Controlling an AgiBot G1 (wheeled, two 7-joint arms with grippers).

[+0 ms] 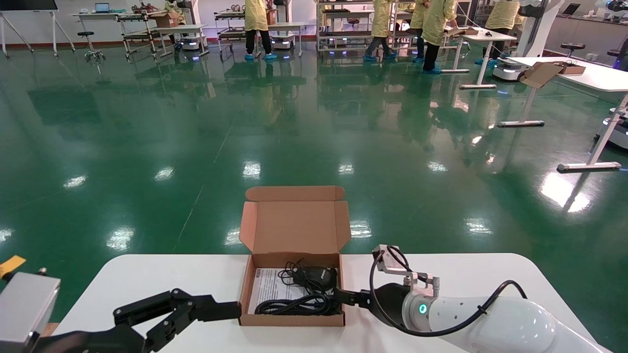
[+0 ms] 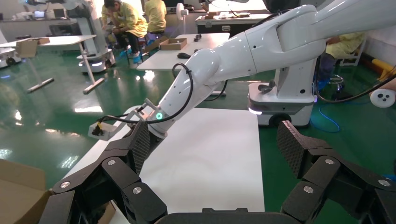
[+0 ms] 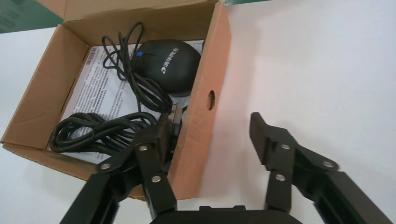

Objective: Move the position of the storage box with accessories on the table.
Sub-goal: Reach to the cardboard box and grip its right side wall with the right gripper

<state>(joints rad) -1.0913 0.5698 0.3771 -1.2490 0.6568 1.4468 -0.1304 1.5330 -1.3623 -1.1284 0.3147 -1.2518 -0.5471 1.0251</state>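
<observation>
Right wrist: storage box (image 3: 205, 100) holds accessories (image 3: 170, 65)

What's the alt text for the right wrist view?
The right gripper is open and straddles one side wall of the open storage box, one finger inside, one outside. In the box, a black mouse and coiled cable lie on a printed sheet.

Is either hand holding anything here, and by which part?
Nothing is clamped yet. The right hand straddles the brown cardboard storage box's side wall, fingers open. The left hand, open, is held well above the table.
</observation>
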